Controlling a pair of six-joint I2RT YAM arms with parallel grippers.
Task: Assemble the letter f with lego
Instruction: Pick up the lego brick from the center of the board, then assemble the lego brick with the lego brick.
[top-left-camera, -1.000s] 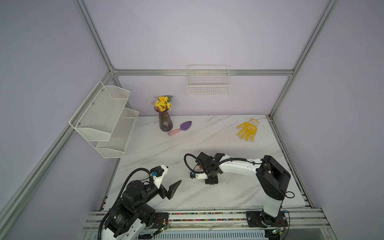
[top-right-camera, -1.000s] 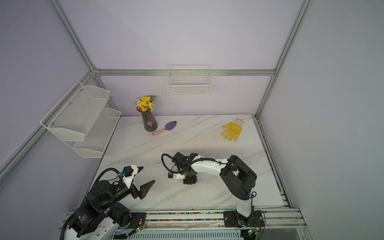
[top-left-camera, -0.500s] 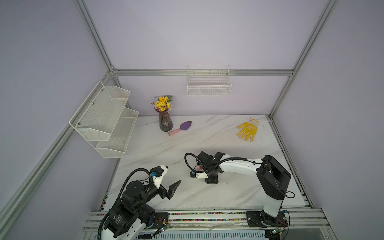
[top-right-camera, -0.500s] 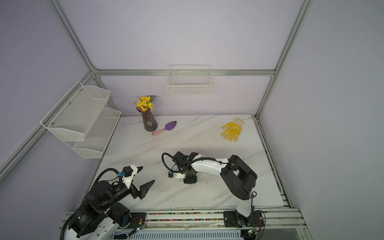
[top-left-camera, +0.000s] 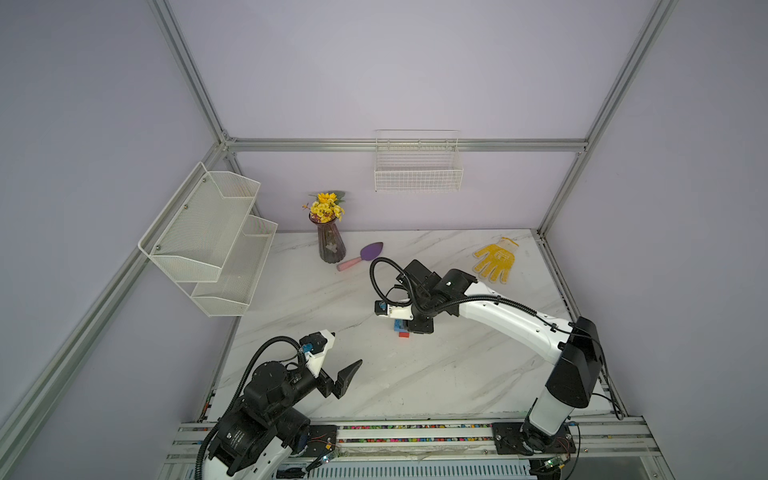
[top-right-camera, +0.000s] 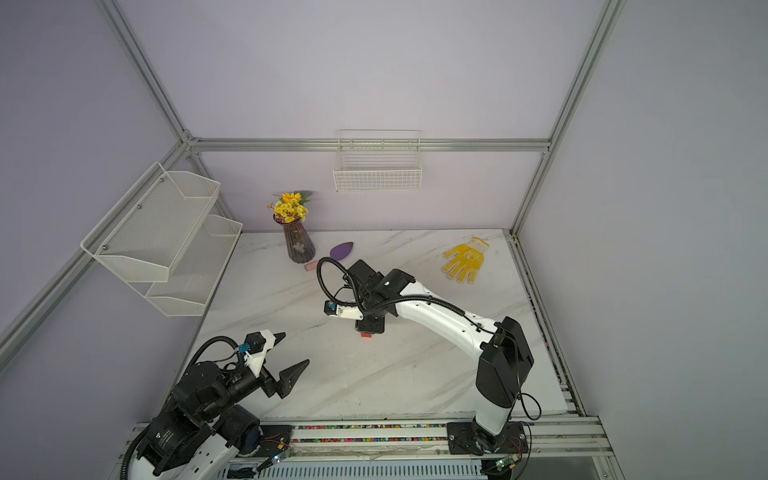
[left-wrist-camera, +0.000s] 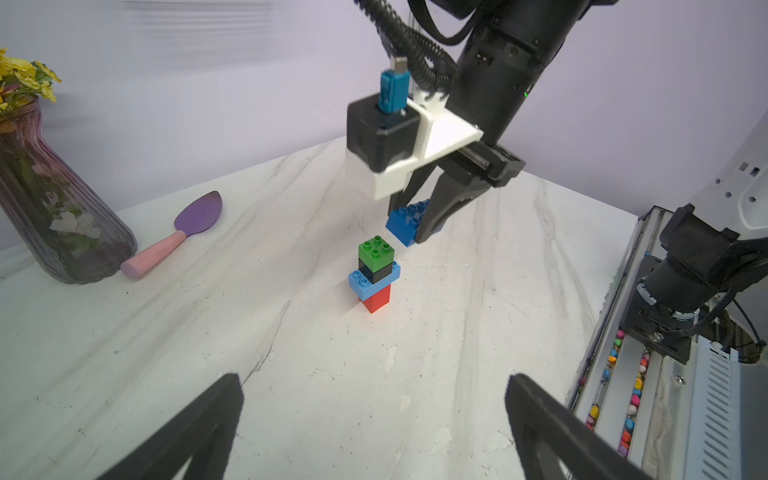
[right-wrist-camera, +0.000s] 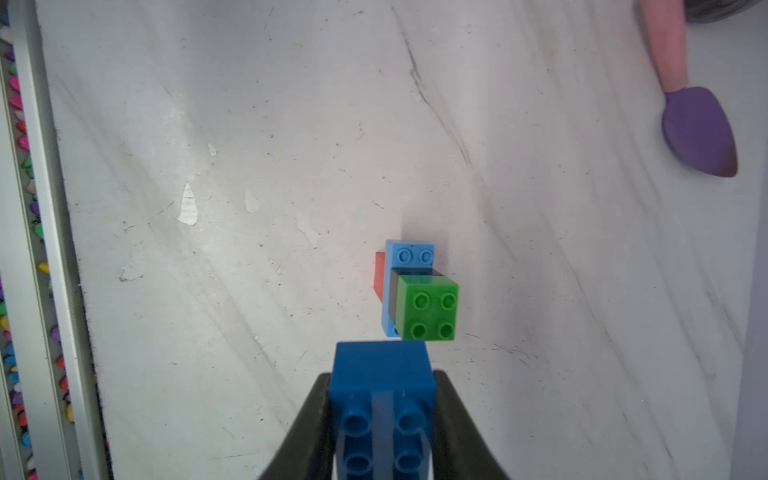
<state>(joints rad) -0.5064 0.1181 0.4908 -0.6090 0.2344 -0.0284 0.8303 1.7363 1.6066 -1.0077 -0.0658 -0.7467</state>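
Right wrist view: the right pincer (right-wrist-camera: 382, 399) is clenched on the dark blue brick (right-wrist-camera: 382, 368), with a finger on each side.
Held brick: in the left wrist view it hangs tilted, clear of the tabletop (left-wrist-camera: 249, 332), near the stack but not touching it.
Stack: the red brick (left-wrist-camera: 377, 300) stands on the tabletop. The light blue brick (left-wrist-camera: 361, 286) lies across it, jutting to both sides. The black brick (left-wrist-camera: 376, 273) comes next, and the green brick (left-wrist-camera: 376, 253) is on top with bare studs.
Done: four of the five bricks are joined, giving a stem with an arm on each side.
Left to do: the dark blue brick probably needs levelling, then pressing onto the green studs so it juts to one side only.
Left pincer (left-wrist-camera: 372, 380): released and empty, jaws wide, high and well apart from the stack.
Surface: white marbled top, scuffed, with small chips.
Room: lilac walls and a metal frame. A vase of yellow flowers (top-left-camera: 331, 245), a purple trowel (top-left-camera: 360, 255) and a yellow glove (top-left-camera: 494, 262) lie toward the back. A wire basket (top-left-camera: 417, 170) and a mesh shelf (top-left-camera: 208, 237) hang on the walls.
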